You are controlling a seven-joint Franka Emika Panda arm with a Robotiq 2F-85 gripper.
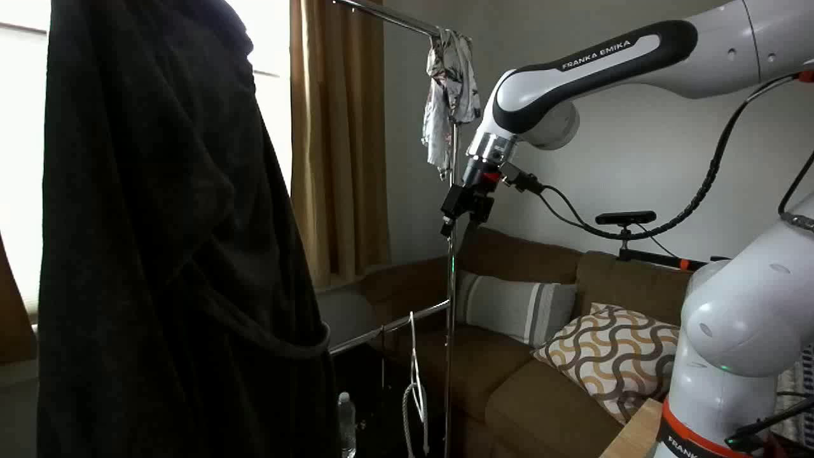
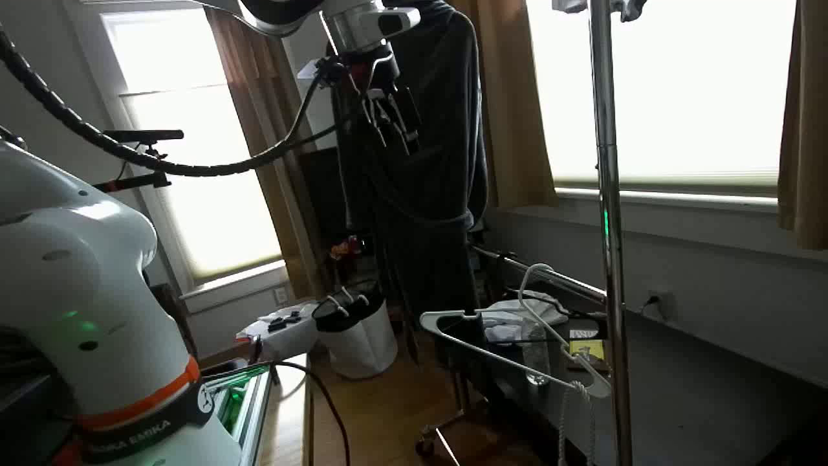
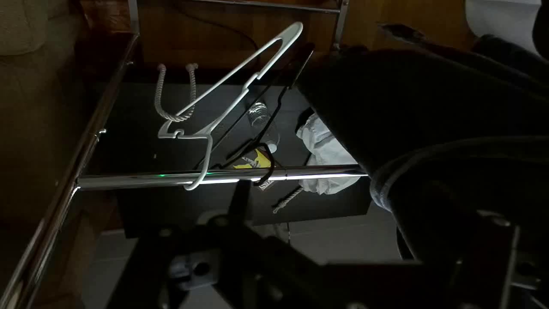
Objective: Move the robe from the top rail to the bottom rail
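Charcoal long fabric robe (image 1: pixel 172 254) may snag white plastic hanger (image 3: pixel 228 108) on silver bottom rail (image 3: pixel 223 175) nr corner, if we rush; blk gripper (image 1: pixel 465 221) wide.

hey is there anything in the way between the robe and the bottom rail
Partly: the white hanger and black hanger hook over the bottom rail, on the stretch between the pole and the robe, so they may crowd it there. I see nothing else in between.
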